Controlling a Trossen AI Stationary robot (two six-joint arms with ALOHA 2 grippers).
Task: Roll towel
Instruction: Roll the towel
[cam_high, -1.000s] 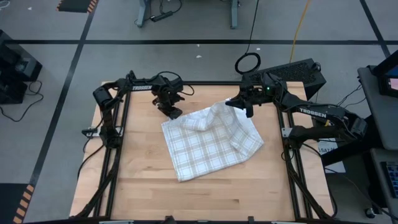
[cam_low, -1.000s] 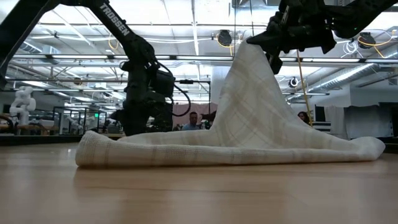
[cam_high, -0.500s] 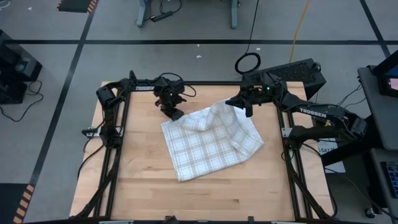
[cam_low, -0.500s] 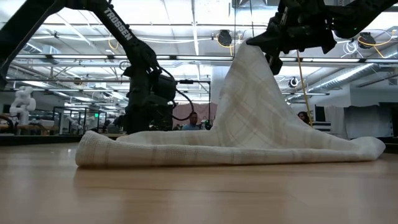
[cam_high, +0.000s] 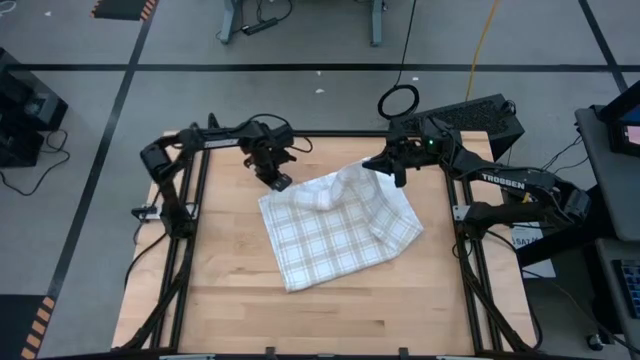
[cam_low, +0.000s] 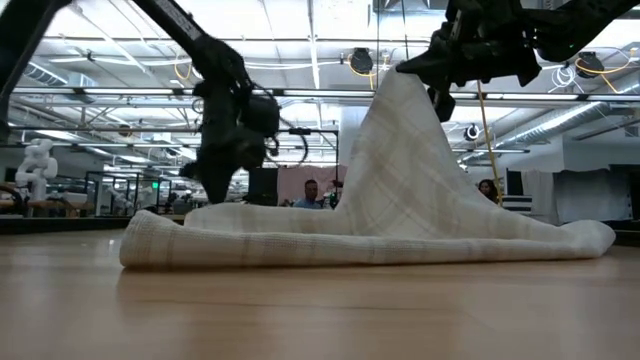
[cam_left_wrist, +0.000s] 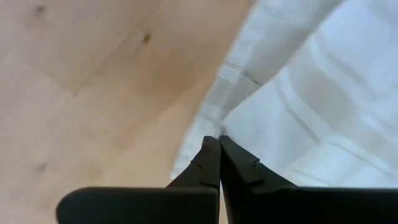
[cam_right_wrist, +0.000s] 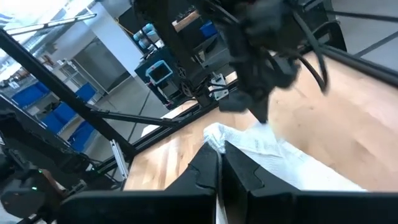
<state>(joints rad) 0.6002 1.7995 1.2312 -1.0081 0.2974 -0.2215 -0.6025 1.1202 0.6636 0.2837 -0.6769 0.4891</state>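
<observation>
Both grippers are pinching the limp, light checked towel (cam_high: 338, 222): right gripper (cam_high: 398, 172) at 1 o'clock, left gripper (cam_high: 280, 184) seemingly nipping the 11 o'clock corner.

Bright overhead lighting, blurred wrist views

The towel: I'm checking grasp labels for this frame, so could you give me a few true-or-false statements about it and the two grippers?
1. The right gripper holds one corner of the towel lifted off the table. True.
2. The left gripper is wide open above the towel's middle. False: it is shut at the towel's far left corner.
3. The towel is already rolled into a tight tube. False: most of it lies spread out, with one corner raised.
4. The towel has a check pattern. True.
</observation>
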